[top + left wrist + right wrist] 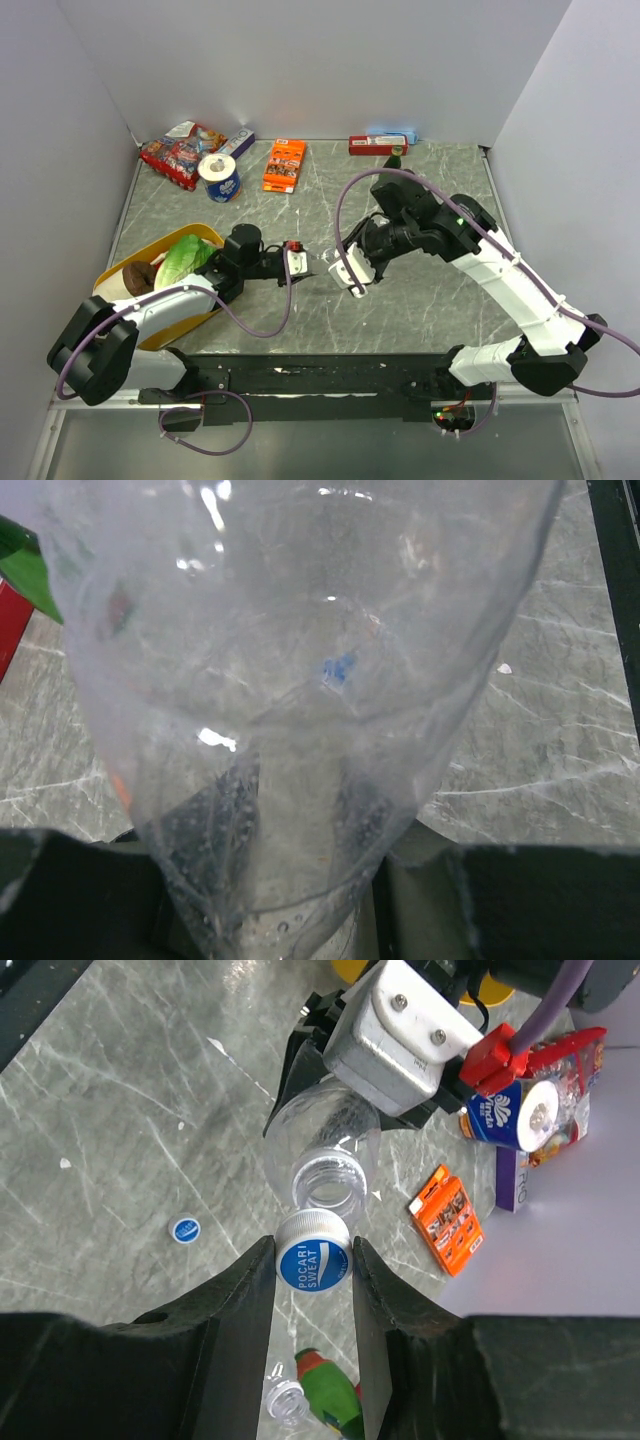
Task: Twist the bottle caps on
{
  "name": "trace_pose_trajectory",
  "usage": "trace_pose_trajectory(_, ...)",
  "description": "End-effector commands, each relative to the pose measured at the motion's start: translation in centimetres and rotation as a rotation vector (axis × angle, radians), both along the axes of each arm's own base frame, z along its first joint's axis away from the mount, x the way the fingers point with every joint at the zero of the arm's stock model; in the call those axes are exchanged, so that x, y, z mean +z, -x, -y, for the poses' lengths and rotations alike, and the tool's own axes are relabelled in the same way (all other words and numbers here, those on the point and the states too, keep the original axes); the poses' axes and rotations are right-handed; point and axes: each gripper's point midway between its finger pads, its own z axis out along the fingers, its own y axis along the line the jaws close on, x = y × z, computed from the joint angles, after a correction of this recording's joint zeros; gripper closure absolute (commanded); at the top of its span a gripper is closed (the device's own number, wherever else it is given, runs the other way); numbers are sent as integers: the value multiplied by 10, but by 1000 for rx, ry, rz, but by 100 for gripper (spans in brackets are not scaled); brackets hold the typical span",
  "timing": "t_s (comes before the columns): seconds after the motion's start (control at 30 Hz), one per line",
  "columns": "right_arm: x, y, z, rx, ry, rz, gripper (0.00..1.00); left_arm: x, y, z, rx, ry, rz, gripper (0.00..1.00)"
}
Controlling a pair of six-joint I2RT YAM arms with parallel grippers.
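The left gripper [300,263] is clamped around the body of a clear bottle [318,1145], held on its side above the marble table [120,1110]. In the right wrist view, the right gripper [312,1252] pinches a blue Pocari Sweat cap [313,1266] at six o'clock of the bottle's open mouth, right against it. A second blue cap [184,1229] lies on the table at nine o'clock of the held one.

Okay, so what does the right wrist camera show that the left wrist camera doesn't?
Only right wrist: the right claw pinching a round blue-and-white screw cap just off the open mouth of the clear plastic bottle, a second small blue cap lying on the grey marbled tabletop, and an orange packet. Only left wrist: a red edge at the left border, beside a close-up through the bottle's wall. Both: that bottle and the tabletop.
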Motion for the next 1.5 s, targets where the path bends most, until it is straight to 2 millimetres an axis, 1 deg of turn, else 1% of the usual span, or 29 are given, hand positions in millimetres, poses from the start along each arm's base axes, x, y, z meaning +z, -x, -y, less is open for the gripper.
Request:
trace_pose_trajectory(0.0, 7, 5, -5, 5, -5, 19, 78, 31, 4, 10, -62, 56, 107, 99)
trace_pose_trajectory(0.17, 2, -1, -11, -12, 17, 43, 77, 31, 6, 13, -72, 56, 98, 99)
trace_pose_trajectory(0.33, -2, -1, -14, -9, 34, 41, 77, 33, 7, 14, -65, 71, 89, 99)
trace_pose_trajectory(0.47, -6, 1, -14, 4, 54, 26, 77, 34, 6, 14, -63, 79, 95, 99)
trace_pose_trajectory(0.5, -9, 4, -12, 9, 69, 4, 77, 34, 6, 14, -59, 80, 95, 99)
trace_pose_trajectory(0.63, -11, 11, -11, 24, 92, -36, 77, 32, 5, 15, -49, 82, 82, 99)
trace_pose_trajectory(0.73, -12, 11, -11, 27, 99, -43, 78, 31, 4, 15, -46, 82, 64, 99)
trace_pose_trajectory(0.93, -15, 9, -11, 14, 119, -41, 78, 33, 2, 17, -35, 95, 49, 99)
trace_pose_trajectory(1.07, -20, 4, -11, -45, 149, -58, 78, 37, 0, 18, -14, 116, 28, 99)
trace_pose_trajectory(1.13, -21, 3, -10, -60, 160, -68, 78, 42, -1, 18, -3, 142, 23, 99)
trace_pose_trajectory(1.2, -24, 3, -9, -77, 174, -86, 78, 42, 0, 19, 3, 153, 12, 99)
trace_pose_trajectory(1.3, -27, 2, -9, -123, 195, -131, 80, 47, -3, 17, 26, 178, 23, 99)
trace_pose_trajectory(1.33, -28, 1, -10, -137, 200, -143, 80, 52, -6, 17, 40, 196, 39, 99)
trace_pose_trajectory(1.4, -31, -4, -12, -203, 217, -189, 82, 54, -5, 17, 52, 218, 24, 99)
trace_pose_trajectory(1.43, -32, -6, -13, -230, 224, -208, 82, 61, -8, 18, 70, 247, 35, 99)
trace_pose_trajectory(1.47, -32, -10, -19, -280, 224, -248, 82, 61, -8, 18, 83, 260, 24, 99)
